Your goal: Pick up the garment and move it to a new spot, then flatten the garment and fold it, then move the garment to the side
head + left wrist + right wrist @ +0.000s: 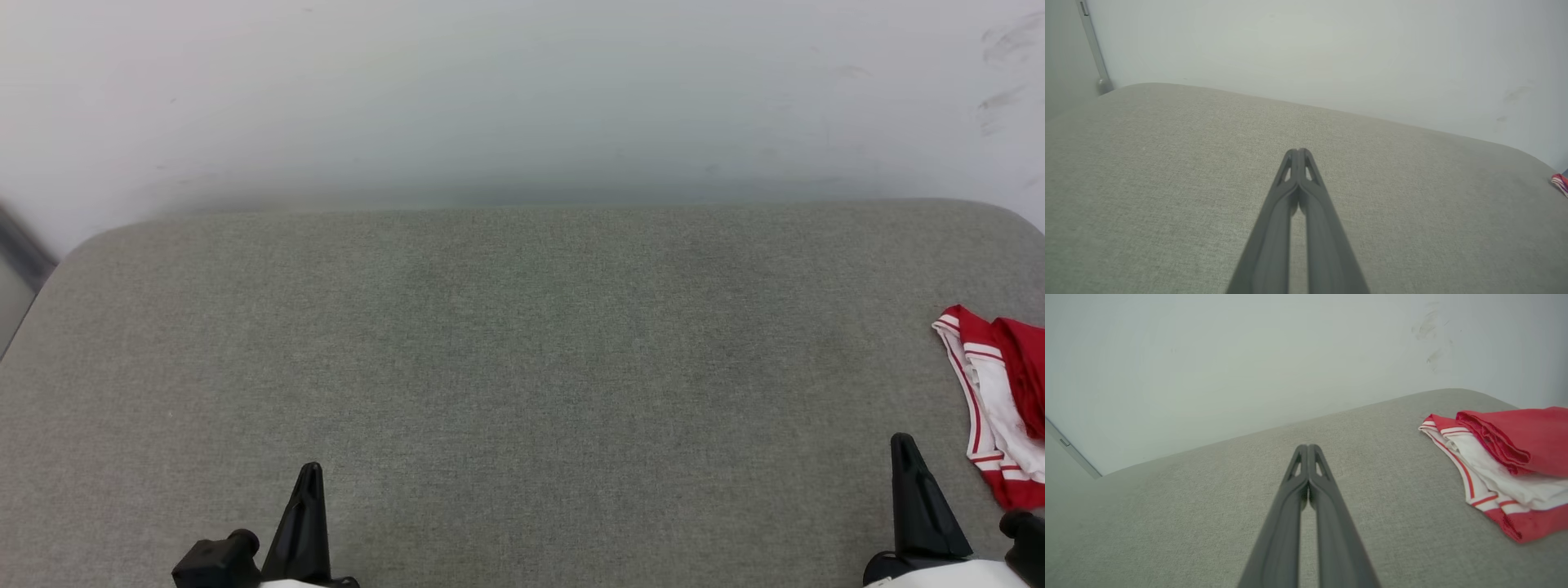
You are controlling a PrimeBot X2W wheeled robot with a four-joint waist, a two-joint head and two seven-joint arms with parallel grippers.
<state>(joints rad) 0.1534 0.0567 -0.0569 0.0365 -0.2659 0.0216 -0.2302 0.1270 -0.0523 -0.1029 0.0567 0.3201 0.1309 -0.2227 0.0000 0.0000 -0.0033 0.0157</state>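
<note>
Grey woven fabric covers the tabletop (522, 327). Nearest, the left jaws and right jaws are each pressed together, holding nothing, over bare fabric. Near the right jaws, to their right and a little beyond, not touching, the garment (1494, 473) lies folded at the tabletop's right edge: red body, white sleeve, red-and-white striped trim. Behind stands a pale wall (490, 98).

A grey fabric surface (522, 367) (rounded corners) meets a scuffed white wall (522, 90).

Garment (1000, 400) at right edge of cushion (522, 367) (beside right gripper (902, 445)); wall (522, 98) behind
</note>
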